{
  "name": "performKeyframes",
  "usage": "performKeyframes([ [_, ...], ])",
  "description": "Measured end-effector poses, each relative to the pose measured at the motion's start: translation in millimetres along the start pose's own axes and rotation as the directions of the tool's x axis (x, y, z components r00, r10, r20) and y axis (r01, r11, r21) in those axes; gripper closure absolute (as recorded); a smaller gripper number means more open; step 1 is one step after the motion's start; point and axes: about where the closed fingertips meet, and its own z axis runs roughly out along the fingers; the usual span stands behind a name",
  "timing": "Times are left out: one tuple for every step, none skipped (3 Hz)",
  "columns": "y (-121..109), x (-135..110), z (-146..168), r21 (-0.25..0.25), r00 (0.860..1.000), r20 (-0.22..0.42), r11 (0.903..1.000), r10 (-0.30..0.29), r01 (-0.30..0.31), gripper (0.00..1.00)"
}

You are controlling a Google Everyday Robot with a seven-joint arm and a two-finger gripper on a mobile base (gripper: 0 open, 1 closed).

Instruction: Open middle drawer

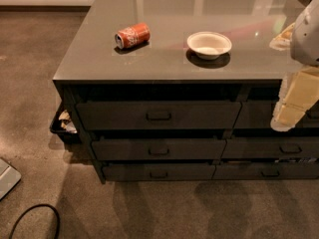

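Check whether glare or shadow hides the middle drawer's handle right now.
Camera view: glare streaks only the countertop; the middle drawer sits in dim shade under the drawer above, yet its handle reads as a dark outline; the gripper hangs brightly lit at the right edge.

This looks like an office break area or shared kitchen: a long grey counter with a glossy top and rows of dark drawers stands on a plain brownish floor. An orange soda can and a white bowl are on top, and a black bin holding rubbish stands beside it. The robot's gripper hangs at the right edge, before the drawers.
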Motion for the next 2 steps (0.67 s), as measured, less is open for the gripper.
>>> performKeyframes([
  [0.0, 0.0, 0.0, 0.000, 1.000, 0.000, 1.0000, 0.000, 0.000, 0.00],
  [-7.5, -2.2, 2.8, 0.016, 0.998, 0.053, 0.9996, 0.022, -0.023, 0.00],
])
